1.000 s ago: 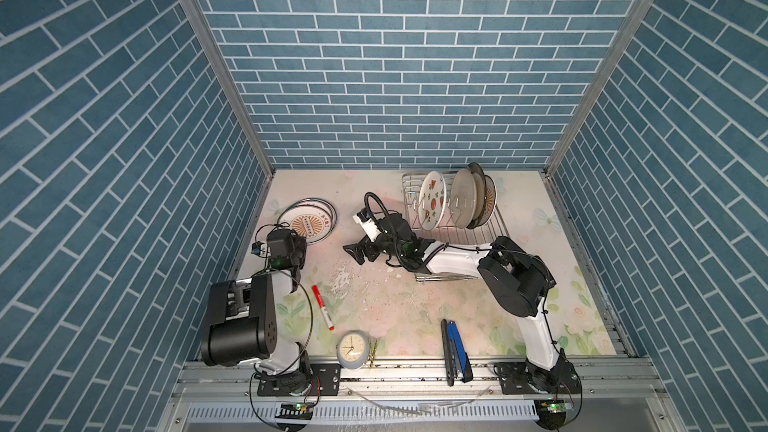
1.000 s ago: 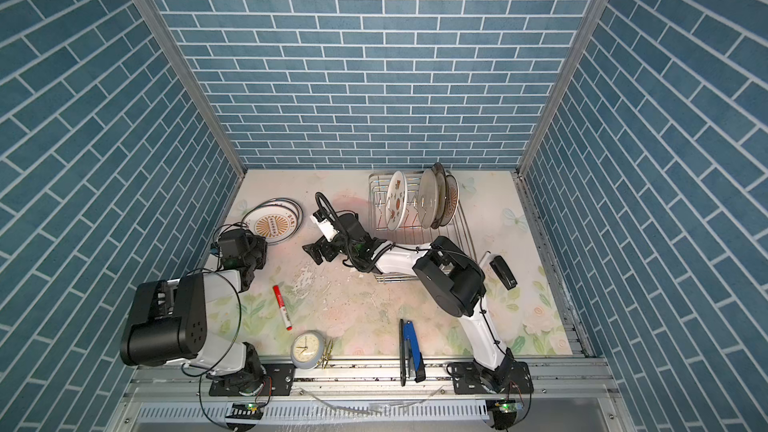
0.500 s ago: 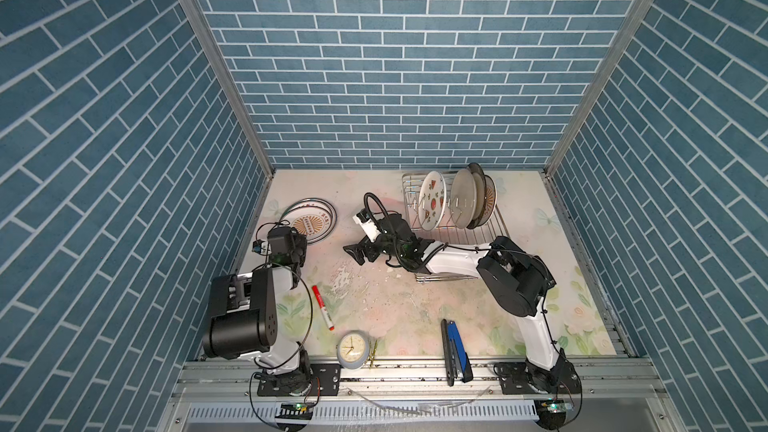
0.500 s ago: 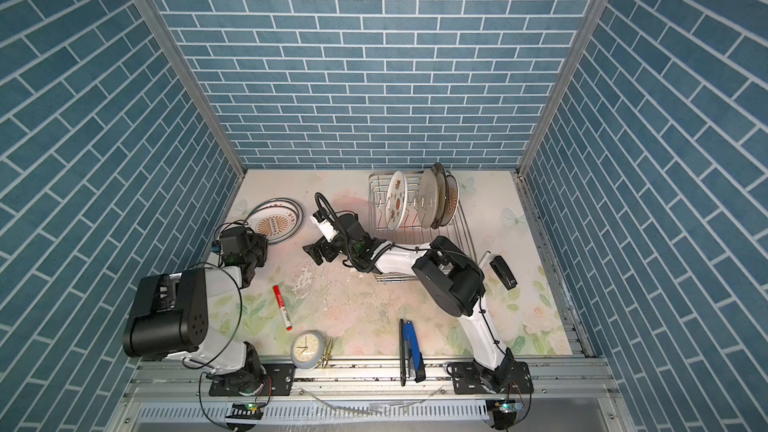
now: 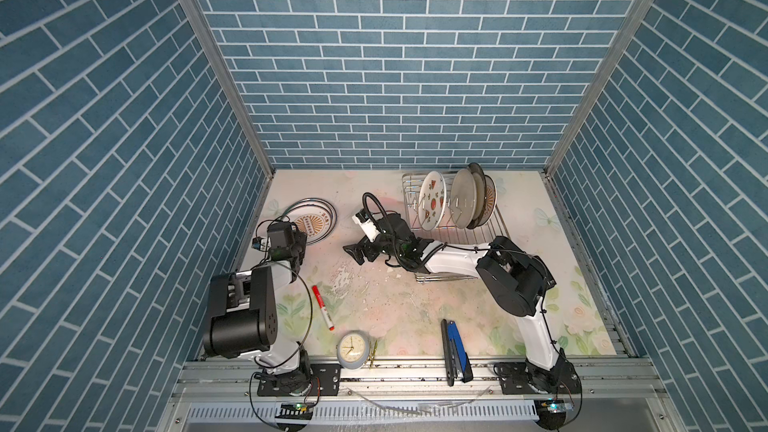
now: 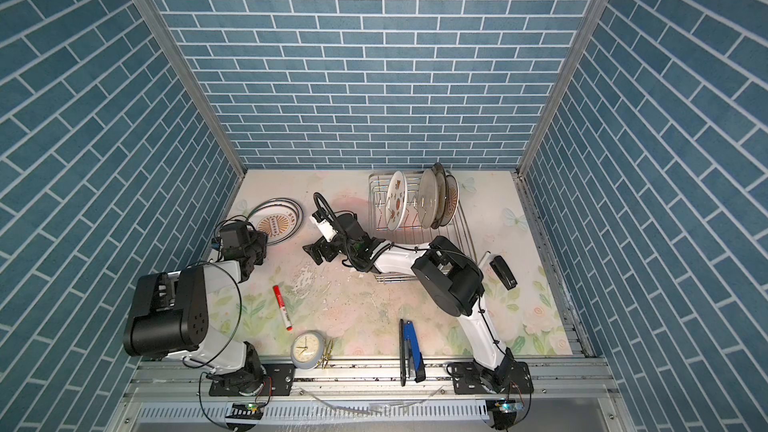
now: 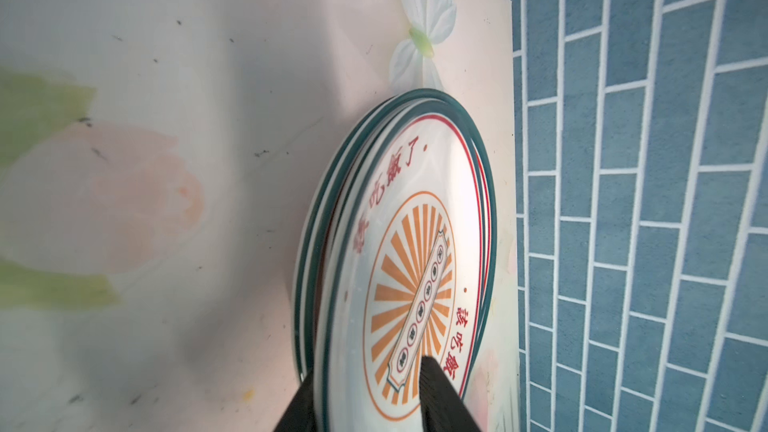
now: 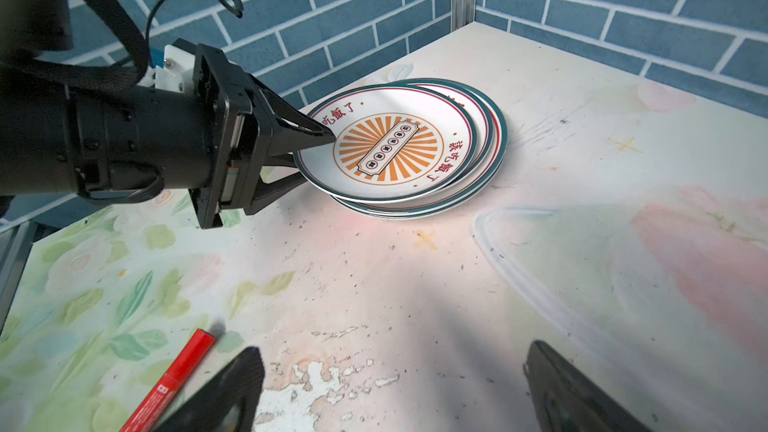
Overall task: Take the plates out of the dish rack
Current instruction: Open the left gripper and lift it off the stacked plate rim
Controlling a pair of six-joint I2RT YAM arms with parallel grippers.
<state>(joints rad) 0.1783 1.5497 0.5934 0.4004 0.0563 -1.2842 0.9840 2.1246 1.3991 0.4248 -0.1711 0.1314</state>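
Note:
A stack of white plates with an orange sunburst print lies flat at the back left of the table. My left gripper is open, its fingers straddling the near rim of the top plate, one above and one below. At the back right the dish rack holds upright plates: a white one with orange motifs and a greyish one with others behind it. My right gripper hangs wide open and empty over mid-table.
A red marker lies left of centre. A small clock and a blue stapler sit at the front edge. A black stapler lies right of the rack. The tiled wall runs close beside the plate stack.
My left gripper's jaws have parted from shut to open around the top plate's rim. The right arm has stayed where it was.

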